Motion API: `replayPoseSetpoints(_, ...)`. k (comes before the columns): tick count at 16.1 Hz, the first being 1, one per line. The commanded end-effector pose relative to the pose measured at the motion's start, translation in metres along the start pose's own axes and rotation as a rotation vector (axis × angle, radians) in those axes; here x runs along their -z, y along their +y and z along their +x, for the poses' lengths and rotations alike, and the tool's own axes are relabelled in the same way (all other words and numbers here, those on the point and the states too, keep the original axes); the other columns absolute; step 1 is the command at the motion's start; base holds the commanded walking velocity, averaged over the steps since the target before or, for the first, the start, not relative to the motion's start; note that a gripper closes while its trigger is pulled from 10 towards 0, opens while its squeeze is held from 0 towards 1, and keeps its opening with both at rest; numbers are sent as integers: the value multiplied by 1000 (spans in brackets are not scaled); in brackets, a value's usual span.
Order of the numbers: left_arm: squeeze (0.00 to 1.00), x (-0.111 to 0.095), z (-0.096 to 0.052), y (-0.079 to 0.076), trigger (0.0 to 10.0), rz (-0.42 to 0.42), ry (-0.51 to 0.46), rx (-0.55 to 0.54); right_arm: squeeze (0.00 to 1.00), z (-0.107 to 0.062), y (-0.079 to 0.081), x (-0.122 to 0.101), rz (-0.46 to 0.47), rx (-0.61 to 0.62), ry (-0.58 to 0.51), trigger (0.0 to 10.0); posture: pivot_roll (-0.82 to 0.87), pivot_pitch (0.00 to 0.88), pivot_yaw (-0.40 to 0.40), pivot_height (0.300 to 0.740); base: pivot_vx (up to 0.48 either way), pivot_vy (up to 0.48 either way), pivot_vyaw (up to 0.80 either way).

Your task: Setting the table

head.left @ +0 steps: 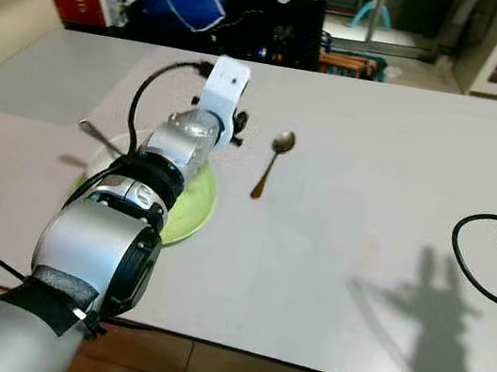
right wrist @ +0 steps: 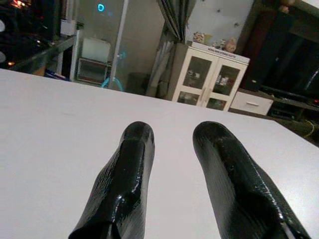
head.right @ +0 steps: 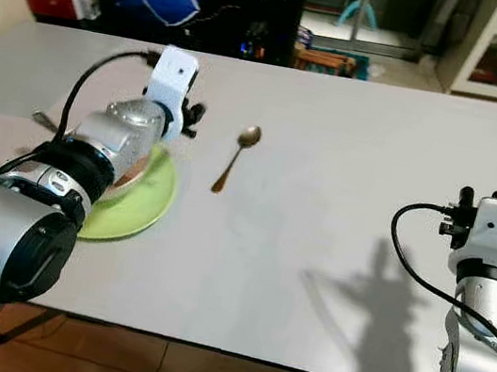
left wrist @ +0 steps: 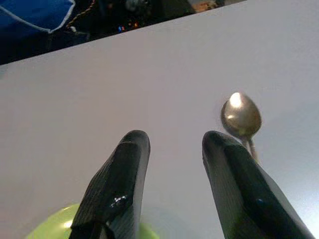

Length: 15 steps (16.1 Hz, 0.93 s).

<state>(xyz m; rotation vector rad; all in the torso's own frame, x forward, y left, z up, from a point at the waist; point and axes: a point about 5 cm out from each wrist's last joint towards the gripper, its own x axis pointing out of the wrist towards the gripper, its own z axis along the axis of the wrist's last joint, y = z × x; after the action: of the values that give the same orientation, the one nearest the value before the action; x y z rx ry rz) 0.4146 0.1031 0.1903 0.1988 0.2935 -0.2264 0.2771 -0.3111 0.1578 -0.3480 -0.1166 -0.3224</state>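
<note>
Left gripper (left wrist: 172,149) hovers over the far edge of the green plate (head.left: 188,219), fingers spread and holding nothing. The spoon (head.left: 273,161) lies on the table (head.left: 368,216) just beside it, toward 2 o'clock from the fingertips, bowl at the far end, handle running back toward 7 o'clock. The left arm is clearly nearer. A second utensil (head.left: 97,134) rests at the plate's 10 o'clock. Right gripper (right wrist: 169,164) is raised well apart, fingers also spread and empty. White cabinet (right wrist: 207,79) stands beyond.

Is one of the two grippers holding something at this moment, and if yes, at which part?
Nothing is held. The left gripper is open above the table, near the spoon and the green plate. The right gripper is open too.
</note>
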Motion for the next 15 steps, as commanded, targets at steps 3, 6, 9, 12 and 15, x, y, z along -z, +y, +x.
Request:
replayPoseSetpoints(3,0,4,2,-7,10000,35,-3,0,0,-1,0,-2,-4,-18,4,10000,-183,0,84,740,0,0,0)
replayPoseSetpoints(6,0,10,3,-26,10000,66,2,65,0,-4,1,-3,-6,-23,1,10000,-195,0,88,740,0,0,0)
replayPoseSetpoints(9,0,18,4,-33,10000,73,14,71,0,-6,-1,-3,-13,-26,4,10000,-208,0,89,740,0,0,0)
replayPoseSetpoints(12,0,31,4,-39,10000,67,48,77,0,-8,-2,-3,-16,-28,10,10000,-212,0,91,740,0,0,0)
replayPoseSetpoints(15,0,41,3,-44,10000,40,86,82,0,-10,-1,-2,-16,-33,17,10000,-215,0,95,740,0,0,0)
